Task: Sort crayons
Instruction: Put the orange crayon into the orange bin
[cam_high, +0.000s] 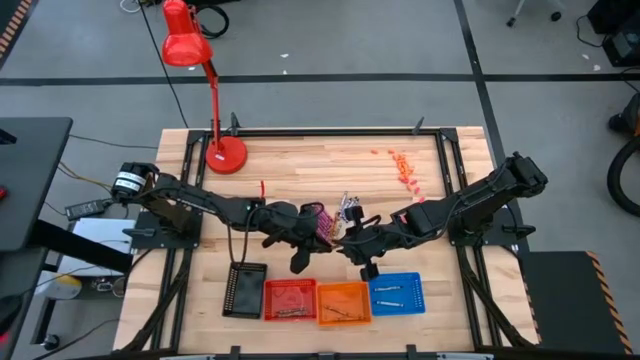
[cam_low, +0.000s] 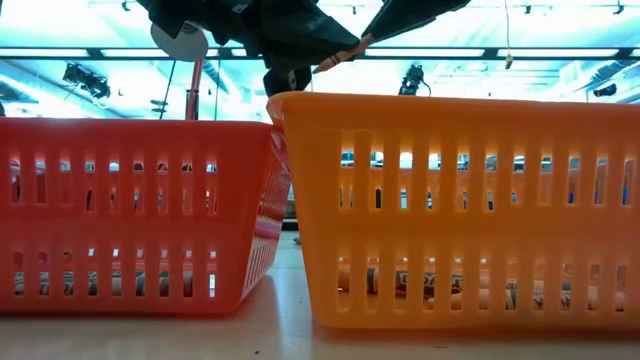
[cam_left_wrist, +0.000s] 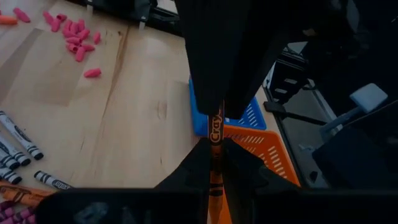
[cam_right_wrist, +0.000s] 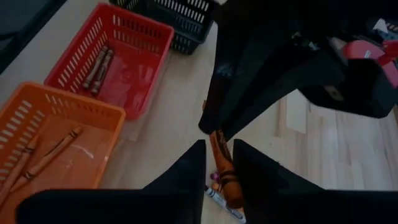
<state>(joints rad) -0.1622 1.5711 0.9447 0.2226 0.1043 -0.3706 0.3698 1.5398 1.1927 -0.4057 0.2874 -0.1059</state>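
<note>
An orange-brown crayon (cam_left_wrist: 215, 127) is held between both grippers above the middle of the table. My left gripper (cam_left_wrist: 216, 146) is shut on one end of it and my right gripper (cam_right_wrist: 219, 152) is closing on the other end. The two meet tip to tip in the high view (cam_high: 330, 240), beside the pile of loose crayons (cam_high: 335, 215). Pale crayons (cam_left_wrist: 18, 140) lie flat on the wood. Several crayons lie in the red basket (cam_right_wrist: 99, 62), the orange basket (cam_right_wrist: 46, 158) and the blue basket (cam_high: 390, 293). My left gripper pinches the crayon's near end (cam_left_wrist: 216, 163) between its two fingers, which lie along the crayon. The crayon sticks out ahead of the fingertips, clear of the table. My right gripper is closing on the crayon's other end (cam_right_wrist: 222, 167) with its two fingers, coming from the opposite side. In the left wrist view its fingertips (cam_left_wrist: 214, 106) close to a point on the crayon. The crayon spans the two grippers, lifted clear.
Along the near edge stand a black basket (cam_high: 245, 290), a red basket (cam_high: 290, 298), an orange basket (cam_high: 343, 302) and a blue basket (cam_high: 398, 293). A red desk lamp (cam_high: 215, 100) stands at the far left. Small pink bits (cam_high: 405, 170) lie scattered at the far right.
</note>
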